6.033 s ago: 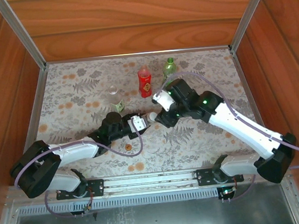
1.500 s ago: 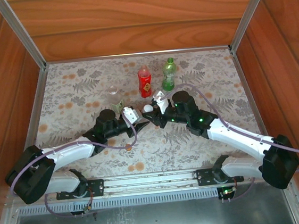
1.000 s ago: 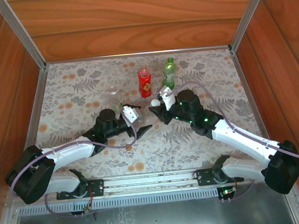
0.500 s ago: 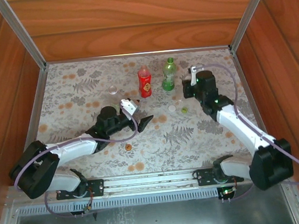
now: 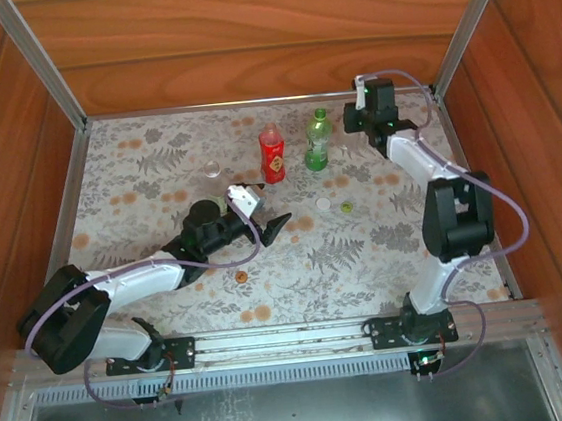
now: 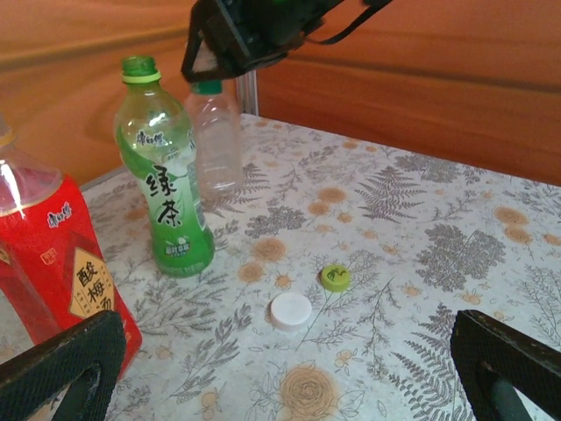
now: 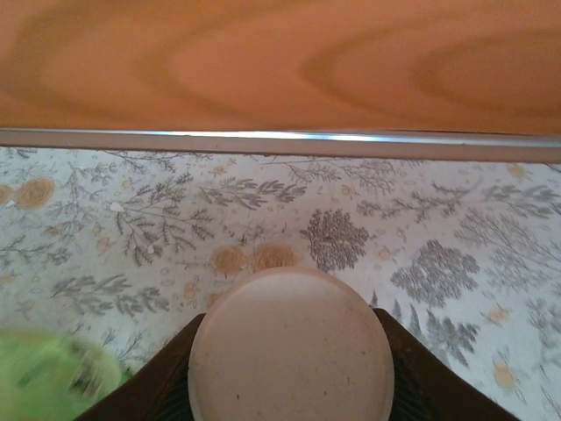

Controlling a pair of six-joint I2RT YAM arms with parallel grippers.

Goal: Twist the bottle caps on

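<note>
On the fern-print worktop (image 5: 136, 165), your right tool (image 5: 370, 119) pinches a clear bottle (image 6: 216, 140) by its top near the far right corner. Seat it upright before letting go. Your left tool (image 6: 280, 368) stands spread, facing the white cap (image 6: 290, 310).

Right wrist: white cap (image 7: 291, 345) at 6 o'clock, between the dark fingers (image 7: 166, 377).
The right gripper (image 7: 291, 373) flanks the round cap at 3 and 9 o'clock, with its inner edges hidden behind the disc. The floral tablecloth (image 7: 421, 219) runs toward 12 o'clock, up to a metal strip (image 7: 280, 138) under the wooden wall (image 7: 280, 61). There is a green blur (image 7: 53, 373) at 8 o'clock, unidentifiable.
</note>
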